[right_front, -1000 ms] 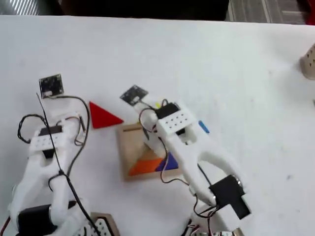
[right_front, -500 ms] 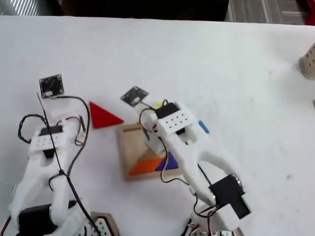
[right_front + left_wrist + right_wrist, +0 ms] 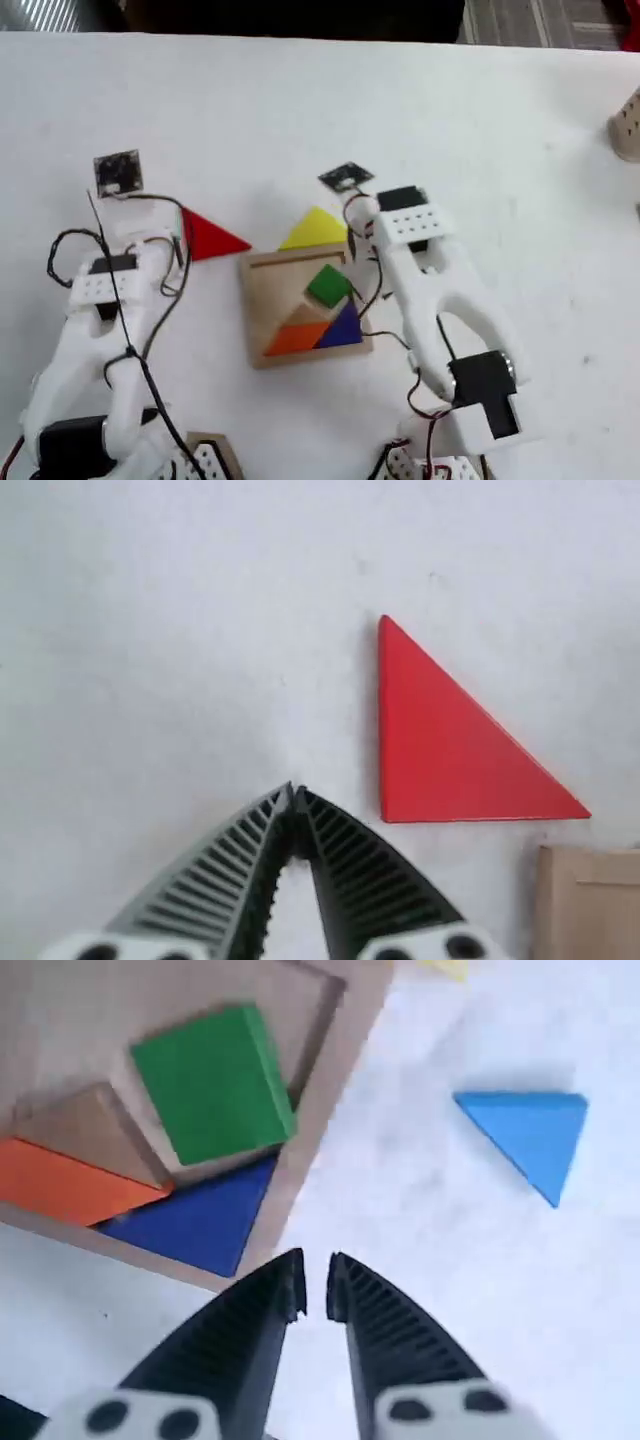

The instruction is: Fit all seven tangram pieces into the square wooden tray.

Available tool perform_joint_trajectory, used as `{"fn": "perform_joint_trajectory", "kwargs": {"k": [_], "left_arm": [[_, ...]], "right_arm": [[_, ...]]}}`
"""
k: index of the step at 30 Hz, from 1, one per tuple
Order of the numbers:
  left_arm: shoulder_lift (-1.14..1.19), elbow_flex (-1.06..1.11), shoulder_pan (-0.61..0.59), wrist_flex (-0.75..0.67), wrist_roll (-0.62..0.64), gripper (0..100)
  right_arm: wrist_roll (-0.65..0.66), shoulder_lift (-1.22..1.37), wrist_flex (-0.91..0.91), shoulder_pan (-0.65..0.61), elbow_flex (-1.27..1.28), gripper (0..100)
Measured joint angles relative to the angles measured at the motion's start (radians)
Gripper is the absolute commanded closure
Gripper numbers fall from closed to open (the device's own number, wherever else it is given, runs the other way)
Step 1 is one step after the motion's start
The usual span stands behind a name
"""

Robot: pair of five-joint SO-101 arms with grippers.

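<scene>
On the left, my left pincer [image 3: 293, 825] hangs over the bare table [image 3: 500, 120], pinched closed with its tips meeting and nothing between them. The red triangle [image 3: 450, 740] lies flat just beyond it, near the tray's corner but apart from it. I read this arm as parked beside its next piece.

The square wooden tray [image 3: 262, 300] sits in the middle between the two arms. An orange triangle [image 3: 295, 338] and a dark blue triangle [image 3: 343, 326] lie along its near edge, a pale wood-coloured piece [image 3: 85, 1125] sits above the orange one, and a green square [image 3: 328, 285] stands on its corner like a diamond. The green block looks thick and seems to ride slightly proud of its neighbours, so it may need nudging. A yellow triangle [image 3: 316, 230] lies at the tray's far edge, outside it.

On the right, my right pincer [image 3: 315, 1285] hovers just outside the tray's right wall, narrow, a thin slit between the tips, carrying nothing. A light blue triangle [image 3: 528, 1130] lies beyond it on the table, loose.
</scene>
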Motion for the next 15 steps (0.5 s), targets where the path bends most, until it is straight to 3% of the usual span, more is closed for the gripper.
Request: {"fn": "perform_joint_trajectory", "kwargs": {"k": [8, 15], "left_arm": [[0.000, 0.000, 0.107, 0.018, 0.002, 98], [-0.080, 0.008, 0.305, 0.144, 0.002, 98]], "right_arm": [[0.000, -0.003, -0.157, 0.091, 0.232, 98.1], [0.000, -0.169, -0.181, 0.232, 0.316, 98.1]]}}
